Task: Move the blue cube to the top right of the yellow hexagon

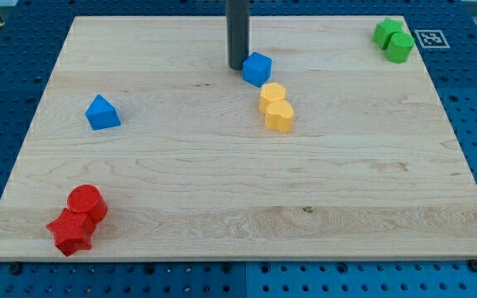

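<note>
The blue cube [257, 69] sits near the board's top middle. Just below and to its right is the yellow hexagon [272, 93], touching a second yellow block [279, 115] below it, which is heart-shaped. The cube nearly touches the hexagon's upper left. My tip [237, 66] is the lower end of the dark rod, just left of the blue cube, touching or almost touching its left side.
A blue triangular block [102, 112] lies at the left. A red cylinder [86, 203] and a red star-like block [71, 232] sit at the bottom left. Two green blocks [393, 39] sit at the top right corner. The wooden board [238, 232] is edged by a blue pegboard.
</note>
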Robot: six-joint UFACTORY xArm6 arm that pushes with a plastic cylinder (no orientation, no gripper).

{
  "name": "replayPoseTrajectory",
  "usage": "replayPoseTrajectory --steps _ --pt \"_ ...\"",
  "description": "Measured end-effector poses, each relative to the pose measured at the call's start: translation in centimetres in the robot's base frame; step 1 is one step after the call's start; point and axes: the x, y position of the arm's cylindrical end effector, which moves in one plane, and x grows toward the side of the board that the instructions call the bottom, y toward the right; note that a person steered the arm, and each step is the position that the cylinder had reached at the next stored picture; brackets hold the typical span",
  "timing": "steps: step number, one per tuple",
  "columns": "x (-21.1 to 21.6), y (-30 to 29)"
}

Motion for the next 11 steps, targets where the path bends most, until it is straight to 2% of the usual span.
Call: replayPoseTrajectory --steps 2,7,8,9,10,11 --pt "5.3 -4.3" --pt "5.8 -5.2" --pt "7.5 -6.5" --pt "6.1 -1.8" --pt "2.2 2.8" --pt "1.8 5.0"
